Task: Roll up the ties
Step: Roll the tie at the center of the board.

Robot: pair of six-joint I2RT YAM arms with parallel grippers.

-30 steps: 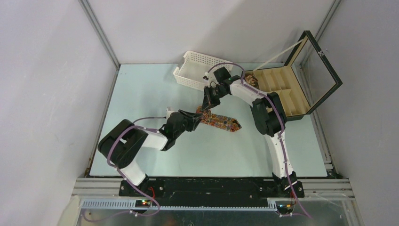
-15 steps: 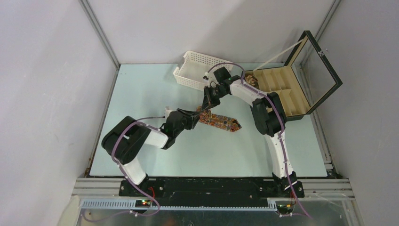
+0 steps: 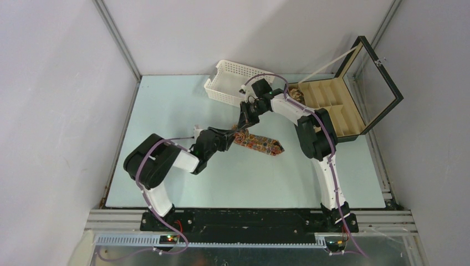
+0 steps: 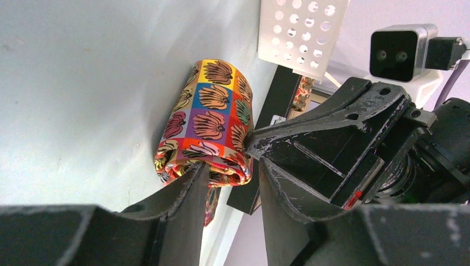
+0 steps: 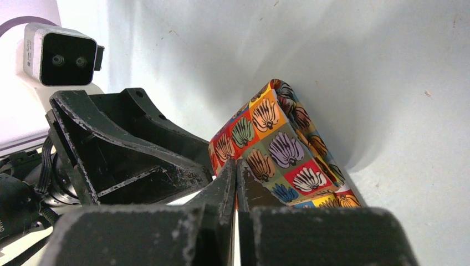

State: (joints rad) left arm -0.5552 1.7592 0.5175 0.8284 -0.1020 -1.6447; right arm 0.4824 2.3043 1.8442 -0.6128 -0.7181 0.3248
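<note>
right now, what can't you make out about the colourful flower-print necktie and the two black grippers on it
Top external: left gripper and right gripper cover the rolled end of the multicoloured flower-print fabric necktie; turns too small to count.
Right wrist: closed fingers hide whether they pinch fabric.
Left wrist: fingers cover the roll's near end.
Top external: black compartmented box's contents too small, partly behind right arm.

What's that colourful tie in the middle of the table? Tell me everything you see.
The tie is a fabric strip patterned in red, orange, yellow and purple squares, each with a dark fan-shaped motif. One end is wound into a coil; the rest lies flat on the table, ending in a point. The left gripper is at the coil with its jaws part open; the right gripper touches it.
</note>
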